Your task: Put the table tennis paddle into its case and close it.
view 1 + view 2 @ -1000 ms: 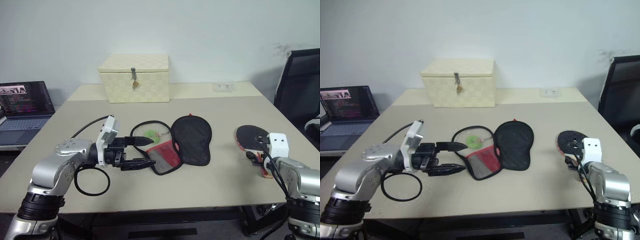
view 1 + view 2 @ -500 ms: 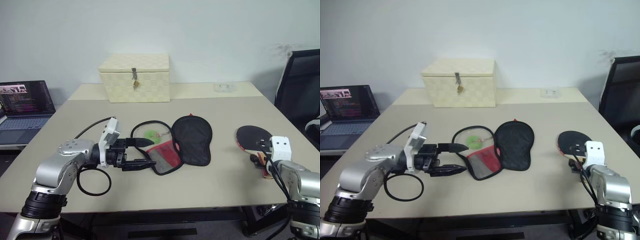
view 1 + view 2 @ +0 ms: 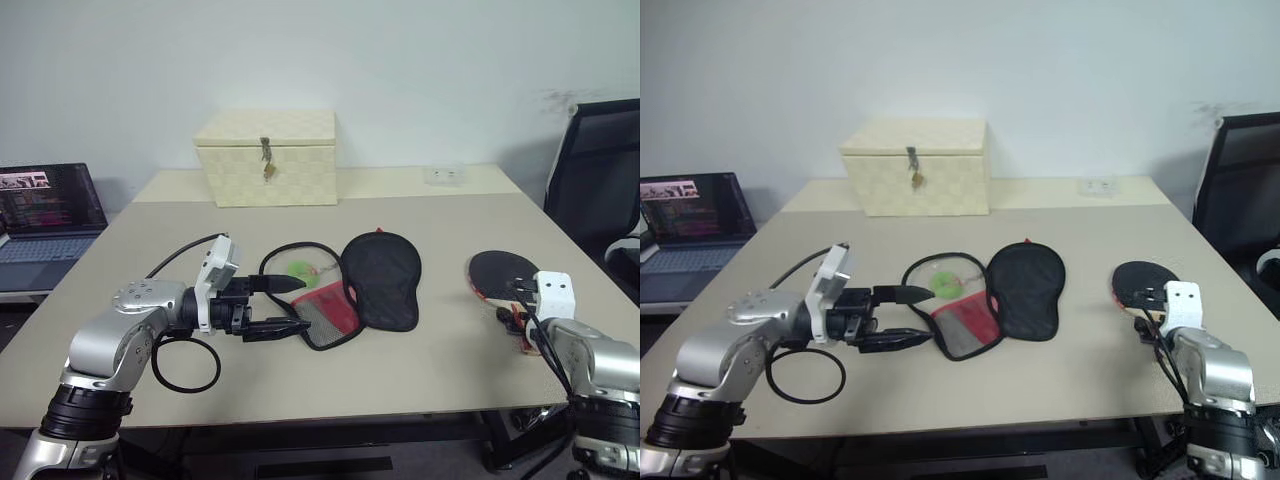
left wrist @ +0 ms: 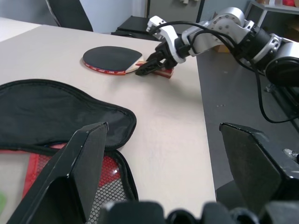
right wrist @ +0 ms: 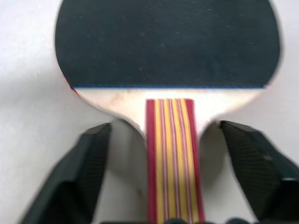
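Evidently the right gripper (image 5: 172, 163), fingers apart, straddled the striped wooden handle of the black-rubbered, red-edged table tennis paddle (image 3: 502, 274), lying well right of the open black fabric case (image 3: 380, 278); light, stiff, best gripped by that handle.

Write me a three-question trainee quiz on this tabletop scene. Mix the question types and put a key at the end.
1. True or false: the table tennis paddle already lies inside the case.
2. Which hand has the paddle's handle between its fingers? A) left hand B) right hand C) neither
3. Fill in: the cream woven box stands at the ___ edge of the table, behind the case.

Key
1. False: the paddle lies on the table, apart from the open case.
2. B: its fingers straddle the handle, not yet shut on it.
3. Far.
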`<state>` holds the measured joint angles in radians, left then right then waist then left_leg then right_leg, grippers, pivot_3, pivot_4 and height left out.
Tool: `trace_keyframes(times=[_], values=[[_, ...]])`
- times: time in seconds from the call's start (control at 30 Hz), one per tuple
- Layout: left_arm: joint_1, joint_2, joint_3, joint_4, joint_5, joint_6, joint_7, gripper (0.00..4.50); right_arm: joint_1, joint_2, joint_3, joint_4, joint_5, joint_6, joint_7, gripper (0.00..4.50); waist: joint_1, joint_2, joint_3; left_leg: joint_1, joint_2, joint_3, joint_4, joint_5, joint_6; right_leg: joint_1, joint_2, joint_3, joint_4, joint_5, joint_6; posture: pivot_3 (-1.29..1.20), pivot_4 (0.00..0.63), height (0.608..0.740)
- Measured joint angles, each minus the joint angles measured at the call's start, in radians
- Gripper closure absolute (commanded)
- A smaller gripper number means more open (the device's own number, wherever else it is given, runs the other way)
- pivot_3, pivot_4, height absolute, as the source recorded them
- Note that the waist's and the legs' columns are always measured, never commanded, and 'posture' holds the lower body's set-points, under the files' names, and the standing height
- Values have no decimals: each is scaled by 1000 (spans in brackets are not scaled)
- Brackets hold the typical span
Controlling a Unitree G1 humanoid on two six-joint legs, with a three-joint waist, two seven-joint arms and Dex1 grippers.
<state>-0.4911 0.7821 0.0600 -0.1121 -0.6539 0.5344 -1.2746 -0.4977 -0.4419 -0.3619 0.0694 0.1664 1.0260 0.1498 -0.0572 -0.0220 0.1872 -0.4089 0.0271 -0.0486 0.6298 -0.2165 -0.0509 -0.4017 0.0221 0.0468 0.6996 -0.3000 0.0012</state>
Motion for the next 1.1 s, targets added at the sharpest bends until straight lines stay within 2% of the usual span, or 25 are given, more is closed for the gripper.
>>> trace_keyframes(times=[0.1, 0.2, 0.37, 0.5, 0.63, 0.73, 0.87, 1.1], values=[[2, 0, 0, 0, 1, -1, 3, 323, -22, 0, -3, 50, 11, -15, 1, 2565, 0, -2, -1, 6, 0, 0, 0, 0, 0, 7, 0, 0, -2, 0, 1, 0, 150, 740], [13, 1, 3, -5, 2, -3, 8, 323, -34, 0, -7, 80, 13, -29, -4, 3407, 0, -2, -1, 11, 0, -1, 0, 0, 0, 13, 0, 0, -3, -1, 1, 0, 150, 740], [49, 11, 22, -15, 2, -3, 19, 323, -43, 16, -1, 68, 14, -29, -23, 3407, -1, -1, 0, 11, 0, 0, 0, 0, 0, 12, 0, 1, -3, -1, 1, 0, 150, 740], [80, 20, 41, -41, -2, 0, 26, 323, -89, 55, 18, -52, 45, 59, -27, 3407, -4, 3, 2, 8, 1, 1, -2, 0, 0, 7, 0, 2, -1, -1, 1, 0, 150, 740], [97, 22, 59, -52, -8, 5, 41, 323, -172, 159, 59, -264, 103, 189, -43, 3407, -4, 3, 2, 7, 3, -3, -4, 0, 0, 6, 0, 0, -1, -2, -1, 0, 150, 740], [103, 24, 65, -59, -11, 6, 44, 323, -181, 250, 96, -334, 130, 253, -66, 3407, 1, 3, 2, 6, 3, -3, -6, 0, 0, 6, 0, -1, -2, -2, -2, 0, 150, 740], [109, 27, 66, -76, -14, 8, 49, 323, -161, 398, 156, -342, 131, 297, -118, 3407, 3, 3, 2, 3, 3, -4, -4, 0, 0, 3, -4, -2, -1, -2, -2, 0, 150, 740], [129, 27, 79, -85, -15, 16, 67, 323, -151, 446, 204, -307, 120, 255, -143, 3407, 5, 3, 2, -6, 2, -4, -1, 0, 0, -5, -5, -2, -2, 1, -3, 0, 150, 740]])
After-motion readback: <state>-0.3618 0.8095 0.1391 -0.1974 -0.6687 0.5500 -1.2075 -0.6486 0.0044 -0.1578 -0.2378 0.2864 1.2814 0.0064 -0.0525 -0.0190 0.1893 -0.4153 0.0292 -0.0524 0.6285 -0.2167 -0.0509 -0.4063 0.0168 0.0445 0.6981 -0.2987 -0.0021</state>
